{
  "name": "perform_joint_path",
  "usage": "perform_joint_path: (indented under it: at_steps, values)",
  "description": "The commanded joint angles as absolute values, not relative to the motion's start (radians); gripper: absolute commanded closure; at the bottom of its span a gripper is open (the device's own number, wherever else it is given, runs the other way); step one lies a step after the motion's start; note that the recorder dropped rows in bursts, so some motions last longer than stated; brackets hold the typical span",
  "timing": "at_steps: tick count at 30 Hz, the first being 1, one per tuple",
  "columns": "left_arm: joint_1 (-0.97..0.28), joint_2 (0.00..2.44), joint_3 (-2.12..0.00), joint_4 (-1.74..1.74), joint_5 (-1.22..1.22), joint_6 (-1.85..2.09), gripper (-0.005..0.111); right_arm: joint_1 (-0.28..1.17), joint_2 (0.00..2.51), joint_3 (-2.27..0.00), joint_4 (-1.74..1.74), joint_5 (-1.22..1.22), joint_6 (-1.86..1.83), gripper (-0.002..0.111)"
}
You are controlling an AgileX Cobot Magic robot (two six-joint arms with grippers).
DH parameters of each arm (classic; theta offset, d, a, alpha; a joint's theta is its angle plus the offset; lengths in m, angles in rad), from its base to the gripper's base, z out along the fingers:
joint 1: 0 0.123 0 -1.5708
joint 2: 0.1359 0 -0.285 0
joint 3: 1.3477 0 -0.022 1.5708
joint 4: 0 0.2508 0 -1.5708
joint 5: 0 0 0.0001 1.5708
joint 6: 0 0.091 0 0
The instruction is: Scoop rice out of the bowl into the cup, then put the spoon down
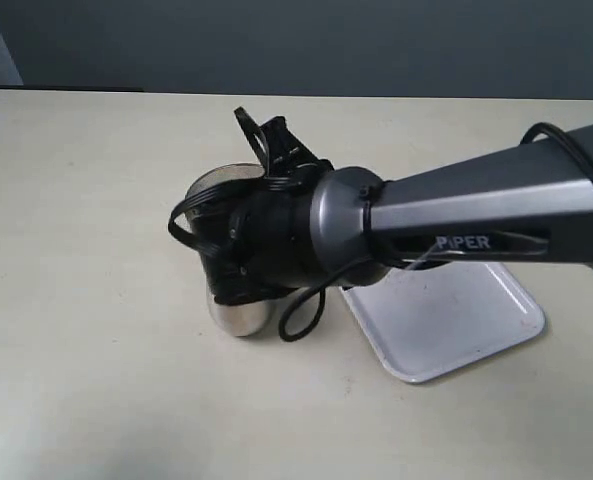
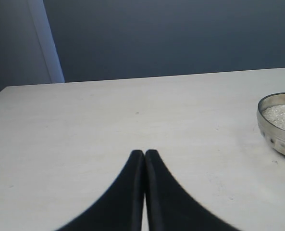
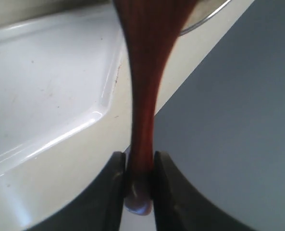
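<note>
Right tool clamped on spoon by handle end. Left tool has fingers pressed together, empty, high over bare worktop.

Step looks like scoop-and-pour, but scoop is hidden under right arm, so you can't tell its load.

Bowl with rice sits mid-worktop; cup is likely the steel piece nearer front edge.

Next: keep scoop level, tip over cup mouth, then lay spoon down — tray toward right edge suits.

Count: one spoon, one bowl, one cup, one tray, two tools.
</note>
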State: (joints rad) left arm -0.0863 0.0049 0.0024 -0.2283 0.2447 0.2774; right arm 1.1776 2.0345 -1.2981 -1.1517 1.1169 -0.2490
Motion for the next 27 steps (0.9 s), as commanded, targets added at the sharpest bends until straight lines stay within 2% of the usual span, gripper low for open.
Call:
perform_joint_path:
  at_steps: [1, 9, 15, 19, 23, 27]
  values:
    - [-0.103, 0.000, 0.000, -0.226, 0.235, 0.272, 0.106, 1.199, 2.026, -1.265, -1.187, 1.106, -0.217, 0.109]
    - [-0.103, 0.000, 0.000, -0.226, 0.235, 0.272, 0.106, 1.199, 2.024, -1.195, -1.361, 1.155, -0.023, 0.109]
    - [-0.103, 0.000, 0.000, -0.226, 0.235, 0.272, 0.106, 1.206, 2.024, -1.192, -1.348, 1.153, -0.014, 0.109]
    - [-0.103, 0.000, 0.000, -0.226, 0.235, 0.272, 0.106, 1.208, 1.968, -1.198, -1.193, 1.188, 0.038, 0.109]
    - [-0.103, 0.000, 0.000, -0.226, 0.235, 0.272, 0.106, 1.186, 1.829, -1.254, -0.829, 1.178, 0.074, 0.109]
    - [-0.103, 0.000, 0.000, -0.226, 0.235, 0.272, 0.106, 1.139, 1.726, -1.306, -0.622, 1.174, 0.074, 0.109]
